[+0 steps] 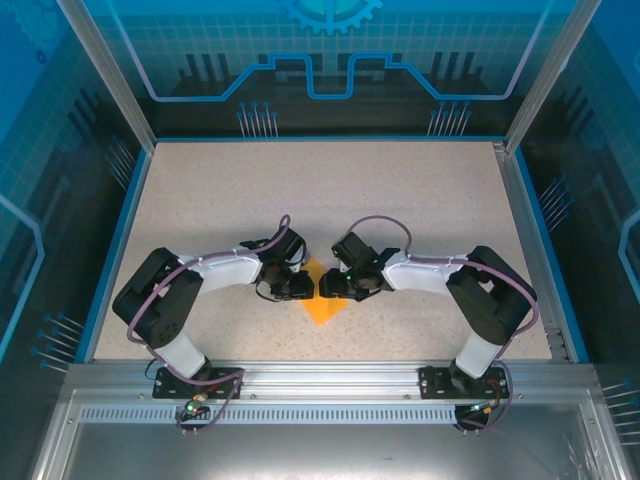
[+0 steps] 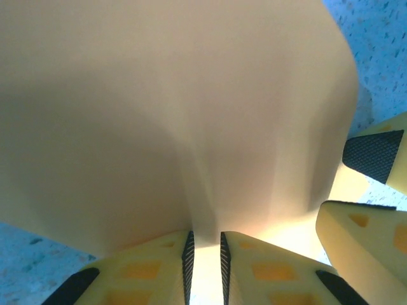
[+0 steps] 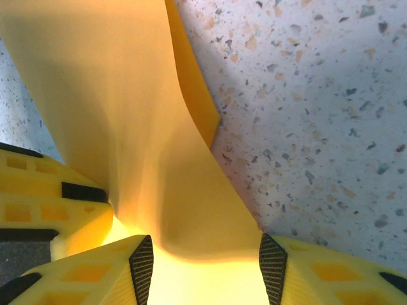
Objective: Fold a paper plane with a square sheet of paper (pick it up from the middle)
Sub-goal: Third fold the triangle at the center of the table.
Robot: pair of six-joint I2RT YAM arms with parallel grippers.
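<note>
Meeting at the middle of the speckled grey table (image 1: 420,200), the two arms hold the thin orange-yellow square sheet of paper (image 1: 321,309) between them. The sheet is partly raised off the table, with one corner pointing toward the table's near edge. The left end effector (image 1: 301,288) has its yellow fingers nearly together, clamped on a gathered pleat of the sheet that funnels down into the narrow slit between its black pads. The right end effector (image 1: 330,286) stands about half apart, a bowed fold of the sheet spanning from one pad to the other.
</note>
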